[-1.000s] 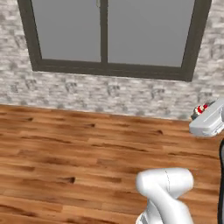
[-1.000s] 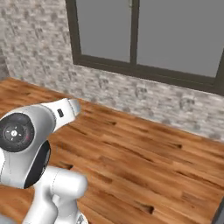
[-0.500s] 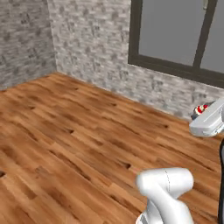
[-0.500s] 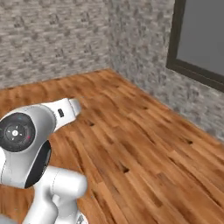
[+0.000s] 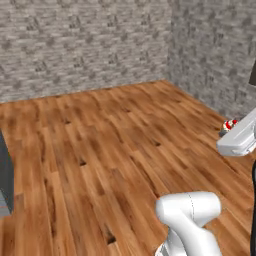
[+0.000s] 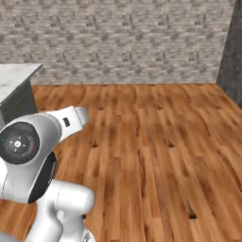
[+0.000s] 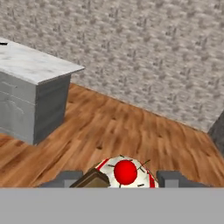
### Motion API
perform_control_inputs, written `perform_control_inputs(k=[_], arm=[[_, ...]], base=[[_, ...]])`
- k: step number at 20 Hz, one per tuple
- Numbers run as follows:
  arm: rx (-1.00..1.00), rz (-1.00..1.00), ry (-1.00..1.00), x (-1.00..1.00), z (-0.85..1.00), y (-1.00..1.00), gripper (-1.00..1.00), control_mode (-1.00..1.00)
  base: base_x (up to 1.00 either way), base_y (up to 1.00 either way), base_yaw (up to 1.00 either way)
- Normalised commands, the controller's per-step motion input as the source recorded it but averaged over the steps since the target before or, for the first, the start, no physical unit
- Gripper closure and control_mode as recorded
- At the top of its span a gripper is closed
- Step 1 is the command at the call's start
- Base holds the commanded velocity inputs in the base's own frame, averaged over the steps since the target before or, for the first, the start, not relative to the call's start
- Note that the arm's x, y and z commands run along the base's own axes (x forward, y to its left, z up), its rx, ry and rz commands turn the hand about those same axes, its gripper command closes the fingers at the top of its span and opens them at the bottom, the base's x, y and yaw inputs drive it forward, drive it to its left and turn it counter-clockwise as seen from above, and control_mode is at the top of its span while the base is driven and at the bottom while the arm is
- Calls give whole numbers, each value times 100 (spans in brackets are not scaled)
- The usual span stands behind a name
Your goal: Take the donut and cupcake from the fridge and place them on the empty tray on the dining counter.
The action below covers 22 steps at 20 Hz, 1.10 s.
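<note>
My gripper is shut on the cupcake, a small cake in a brown case with a white, red-striped top and a red ball on it, sitting between the two dark fingertips. From the left base camera the cupcake shows at the tip of the white hand, held high over the wooden floor at the right edge. The dining counter, white marble on a grey base, stands ahead to the left in the hand view, and its corner shows at the left of the right base view. The donut, the fridge and the tray are out of view.
A wooden plank floor stretches ahead to grey stone walls that meet in a corner. A dark grey block stands at the left edge of the left base view. A dark wall edge rises at the far right.
The whole picture has swung, so the base has turned: the window has slid out of view, and the wall corner and the dining counter have come in. The cupcake stays in the gripper.
</note>
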Motion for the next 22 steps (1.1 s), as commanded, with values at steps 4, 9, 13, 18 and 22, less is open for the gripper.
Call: perform_control_inputs(k=[4, 9, 13, 18, 22], arm=[[0, 0, 0, 0, 0, 0, 100, 100], [0, 0, 0, 0, 0, 0, 100, 100], [0, 0, 0, 0, 0, 0, 100, 100], [0, 0, 0, 0, 0, 0, 100, 100], [0, 0, 0, 0, 0, 0, 100, 100]], base=[[81, -2, 66], [100, -12, 55], [100, -23, 47], [100, -42, 39], [100, -48, 36]])
